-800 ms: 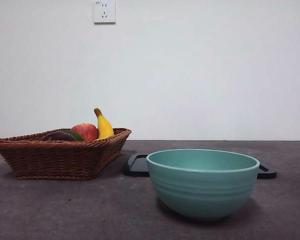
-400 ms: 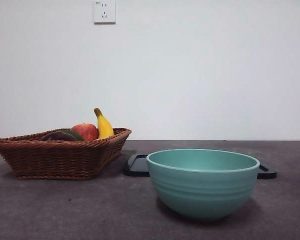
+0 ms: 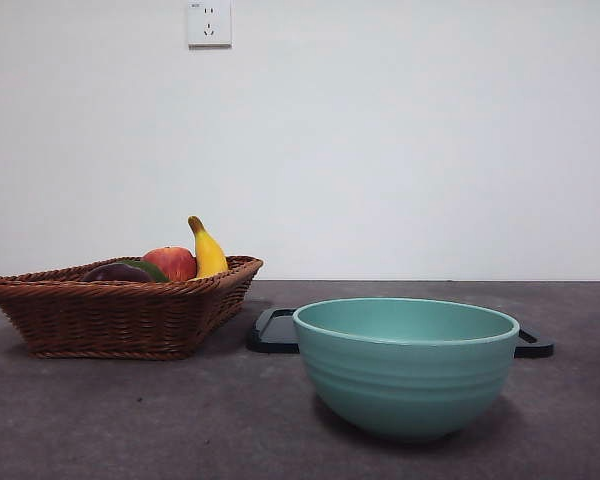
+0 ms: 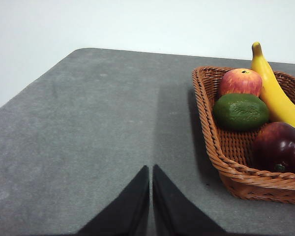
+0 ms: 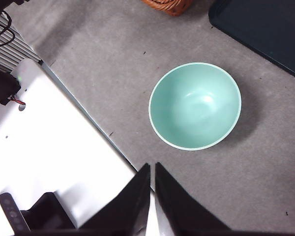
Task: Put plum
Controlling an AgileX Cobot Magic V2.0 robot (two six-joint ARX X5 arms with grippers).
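Observation:
The dark maroon plum lies in the brown wicker basket, beside a green oval fruit, a red-and-yellow apple and a banana. In the front view the plum shows just over the basket's rim at the left. My left gripper is shut and empty, above the bare table beside the basket. My right gripper is shut and empty, high above the table's edge near the teal bowl.
The empty teal bowl stands at the front middle. A black tray lies flat behind it and also shows in the right wrist view. A white base with cables lies beyond the table's edge.

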